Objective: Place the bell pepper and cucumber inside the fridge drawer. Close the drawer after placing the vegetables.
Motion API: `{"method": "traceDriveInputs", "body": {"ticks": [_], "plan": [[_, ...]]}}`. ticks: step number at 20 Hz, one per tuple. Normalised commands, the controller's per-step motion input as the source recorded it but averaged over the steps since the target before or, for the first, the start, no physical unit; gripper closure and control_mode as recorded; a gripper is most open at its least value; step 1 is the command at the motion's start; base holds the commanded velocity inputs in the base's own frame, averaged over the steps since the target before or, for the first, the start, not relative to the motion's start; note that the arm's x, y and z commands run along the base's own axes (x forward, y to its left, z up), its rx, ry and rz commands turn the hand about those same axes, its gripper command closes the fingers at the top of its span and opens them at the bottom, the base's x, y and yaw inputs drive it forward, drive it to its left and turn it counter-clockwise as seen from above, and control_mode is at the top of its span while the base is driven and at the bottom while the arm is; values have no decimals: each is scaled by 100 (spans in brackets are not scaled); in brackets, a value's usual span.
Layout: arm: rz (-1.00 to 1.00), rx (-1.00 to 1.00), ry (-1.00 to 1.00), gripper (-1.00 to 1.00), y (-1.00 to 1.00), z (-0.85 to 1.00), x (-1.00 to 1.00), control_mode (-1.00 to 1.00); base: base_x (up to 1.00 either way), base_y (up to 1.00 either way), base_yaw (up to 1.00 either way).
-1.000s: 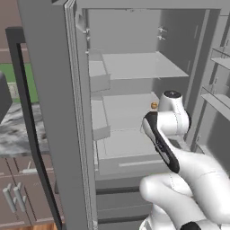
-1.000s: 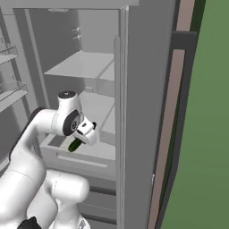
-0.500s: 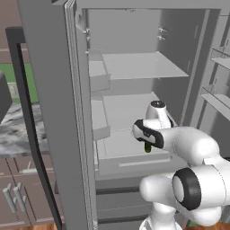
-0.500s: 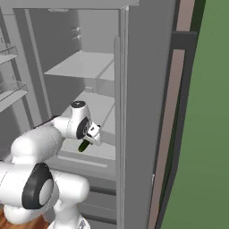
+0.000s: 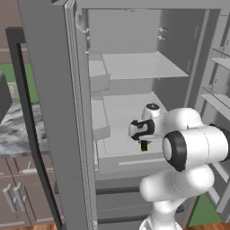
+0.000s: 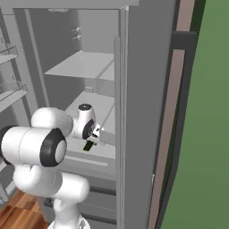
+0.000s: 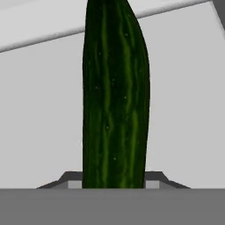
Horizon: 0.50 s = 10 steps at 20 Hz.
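The claw (image 5: 143, 143) is pinched tight on one slim, dark green, ridged cucumber (image 7: 115, 96), its two small dark fingertips (image 7: 70, 178) showing on either side of the vegetable's near end in the hand view. The cucumber runs straight out along the claw, and behind it lies a plain pale grey surface with a lighter band crossing near the top. From the left base view the cucumber (image 5: 144, 145) hangs as a short dark stub below the claw, pointing down over the wide, shallow, light grey fridge drawer (image 5: 130, 159), which stands pulled out from the open fridge; whether the tip touches the drawer floor cannot be told. The right base view shows the same stub (image 6: 89, 145) tilted, just above the drawer (image 6: 89, 162) (its front edge carries a long pale bar).

Counted: one cucumber, one claw, one drawer pulled out. Inside the fridge are two flat grey shelves (image 5: 141, 65), one above the other. At the left of the left base view sit brown cabinet doors and drawers (image 5: 18, 188) with small metal handles under a marbled grey desk (image 5: 15, 130).
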Motion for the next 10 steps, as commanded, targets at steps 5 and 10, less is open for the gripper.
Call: {"method": "traceDriveInputs", "body": {"ticks": [5, 10], "plan": [[9, -1, 1, 100, 10, -70, -12, -100, 0, 0, 0], [6, -1, 0, 100, 2, -54, -97, -100, 0, 0, 0]]}}
